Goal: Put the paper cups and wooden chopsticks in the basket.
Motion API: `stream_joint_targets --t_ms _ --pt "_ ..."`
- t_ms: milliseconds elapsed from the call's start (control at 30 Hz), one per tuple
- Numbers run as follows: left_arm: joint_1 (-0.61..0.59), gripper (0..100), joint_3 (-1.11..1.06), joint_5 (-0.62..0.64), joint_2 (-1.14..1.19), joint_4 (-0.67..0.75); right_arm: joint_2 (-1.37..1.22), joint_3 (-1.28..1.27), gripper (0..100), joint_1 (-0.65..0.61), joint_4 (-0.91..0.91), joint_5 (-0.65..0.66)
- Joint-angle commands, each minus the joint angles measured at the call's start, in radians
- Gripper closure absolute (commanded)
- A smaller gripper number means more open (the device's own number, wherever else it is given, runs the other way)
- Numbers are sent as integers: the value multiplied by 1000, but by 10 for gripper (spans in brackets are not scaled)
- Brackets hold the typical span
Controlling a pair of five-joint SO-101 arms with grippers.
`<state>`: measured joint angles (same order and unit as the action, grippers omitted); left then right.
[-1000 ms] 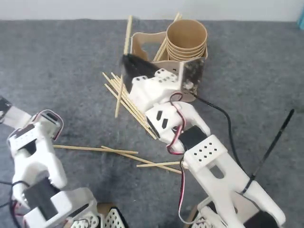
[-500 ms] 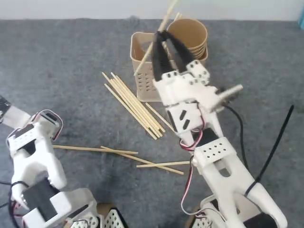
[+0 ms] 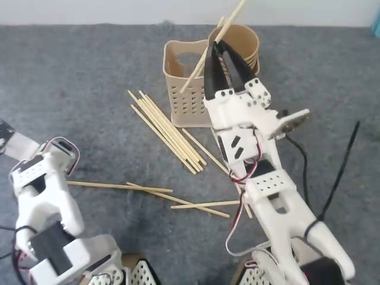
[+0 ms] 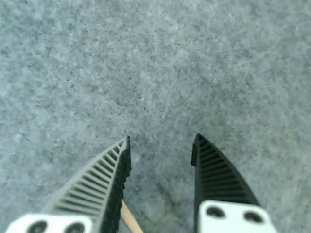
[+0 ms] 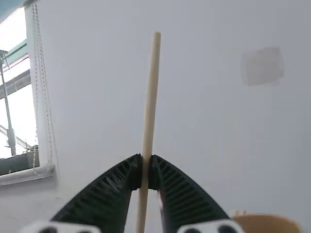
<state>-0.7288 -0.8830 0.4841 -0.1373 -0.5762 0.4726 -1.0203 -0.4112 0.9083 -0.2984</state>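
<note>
1. The right hand (image 3: pixel 219 45) pinches one chopstick (image 3: pixel 195 72), tilted over the basket (image 3: pixel 181 107).
2. The paper cups (image 3: pixel 249 37) sit in the basket.
3. More chopsticks (image 3: pixel 169 133) lie on the tabletop (image 3: pixel 89 71).
4. The left hand (image 4: pixel 160 150) is partly open.

The table (image 3: pixel 89 71) is covered with a grey, felt-like mat. A tan slotted basket (image 3: pixel 187 107) stands upright on it toward the far side. A stack of paper cups (image 3: pixel 246 35) sits at the basket's right; whether it is inside the basket or on the table beside it cannot be told. A bundle of chopsticks (image 3: pixel 166 132) lies flat just left of the basket's foot, running diagonally, the sticks touching side by side. Nearer the arms, three loose chopsticks (image 3: pixel 178 200) lie apart from the bundle, two of them crossing. In the left wrist view a chopstick end (image 4: pixel 130 219) rests on the mat.
</note>
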Motion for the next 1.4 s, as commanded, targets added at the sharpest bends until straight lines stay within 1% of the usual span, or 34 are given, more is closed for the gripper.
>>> stream_joint_targets --t_ms 0,367,533,667,733,800,867,933,1000,1133,1267,1367 --pt "8 804 45 5 -2 -5 -54 123 991 27 58 -12" --pt "8 804 47 5 -2 -5 -142 270 991 51 59 -12" --pt "8 804 47 5 -2 -5 -266 310 991 76 59 -12" --pt "8 804 47 5 -2 -5 -381 310 987 68 59 -11" --pt "8 804 47 5 -2 -5 -420 310 964 50 58 -6" --pt "8 804 47 5 -2 -5 -427 305 918 33 47 -2" --pt "8 804 47 5 -2 -5 -421 304 893 15 -10 34" --pt "8 804 47 5 -2 -5 -397 302 909 8 -53 41" --pt "8 804 47 5 -2 -5 -349 276 940 12 -74 18" --pt "8 804 47 5 -2 -5 -166 180 956 1 -163 3" --pt "8 804 48 5 -2 -5 117 68 956 -35 -392 2" --pt "8 804 48 5 -2 -5 355 -3 956 -74 -636 2"
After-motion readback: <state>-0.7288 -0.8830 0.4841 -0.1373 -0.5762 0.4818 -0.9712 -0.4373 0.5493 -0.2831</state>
